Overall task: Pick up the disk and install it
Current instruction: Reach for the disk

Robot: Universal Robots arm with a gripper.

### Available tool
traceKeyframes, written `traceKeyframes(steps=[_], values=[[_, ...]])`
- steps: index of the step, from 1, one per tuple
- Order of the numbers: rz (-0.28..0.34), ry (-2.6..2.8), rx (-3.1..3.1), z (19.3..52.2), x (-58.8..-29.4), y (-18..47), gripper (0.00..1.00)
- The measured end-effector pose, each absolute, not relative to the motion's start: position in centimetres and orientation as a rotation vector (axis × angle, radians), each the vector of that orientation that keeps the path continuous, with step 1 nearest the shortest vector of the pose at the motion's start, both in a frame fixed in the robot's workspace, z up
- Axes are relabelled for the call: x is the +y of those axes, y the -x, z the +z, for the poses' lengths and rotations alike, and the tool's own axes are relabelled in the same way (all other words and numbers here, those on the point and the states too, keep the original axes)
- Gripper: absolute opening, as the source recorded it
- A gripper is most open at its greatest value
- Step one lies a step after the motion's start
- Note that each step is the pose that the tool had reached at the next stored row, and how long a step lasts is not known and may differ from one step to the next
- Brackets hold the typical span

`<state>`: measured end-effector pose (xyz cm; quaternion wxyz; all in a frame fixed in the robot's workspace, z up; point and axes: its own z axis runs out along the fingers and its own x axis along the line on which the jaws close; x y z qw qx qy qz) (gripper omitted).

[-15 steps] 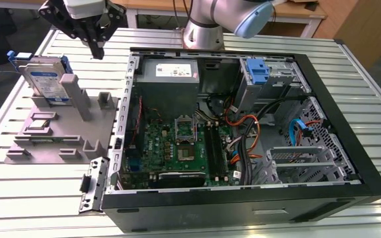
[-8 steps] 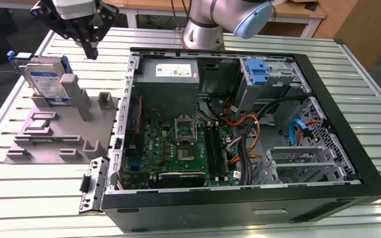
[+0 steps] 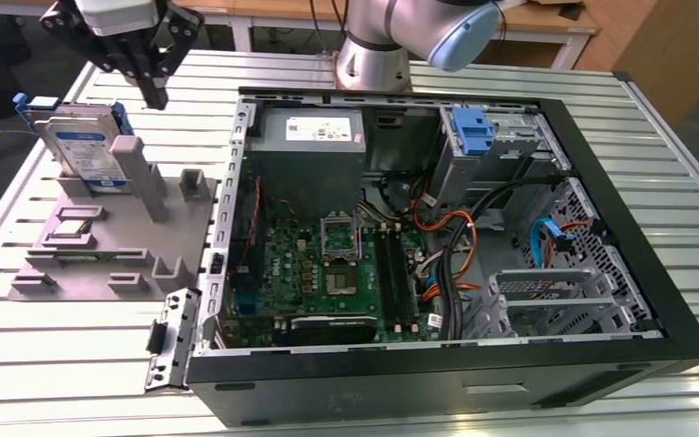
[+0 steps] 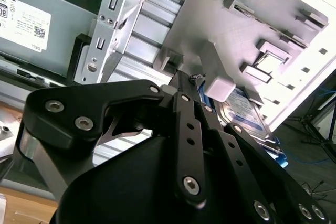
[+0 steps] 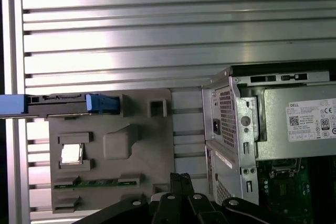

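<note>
Exterior view: the claw (image 3: 156,91) hangs above the far corner of the grey plastic holder (image 3: 95,264), its tips together w/ nothing between them. The disk (image 3: 85,150) stands on edge in a slot of this holder, at the exterior view's left, just below the claw and apart from it. It is a flat silver metal box w/ a blue-white label and blue plastic rails. I judge it stiff, rather heavy for its size, smooth on the faces, and sensitive to knocks. The best hold is prob. across the two flat faces at the free top edge, not on the thin rails. The holder lies on a ribbed aluminium surface (image 3: 83,364), beside the open black computer case (image 3: 447,387).

Second wrist view: the black claw fingers (image 4: 185,114) meet at the tip. Beyond them is the disk (image 4: 247,114), partly behind a grey post (image 4: 215,77) of the holder.

First wrist view: the disk (image 5: 52,104) is seen edge-on, a thin dark strip w/ blue rail ends, in the matte holder (image 5: 152,145). The claw (image 5: 181,179) is closed and empty, well apart from it. A grey power box (image 5: 294,124) sits in the case.
</note>
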<state>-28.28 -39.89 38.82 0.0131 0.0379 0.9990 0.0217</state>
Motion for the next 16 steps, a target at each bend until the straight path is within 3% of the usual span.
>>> traceKeyframes(steps=[16], values=[[0.068, -0.118, 3.112, 38.6, -39.9, 32.0, 0.11]])
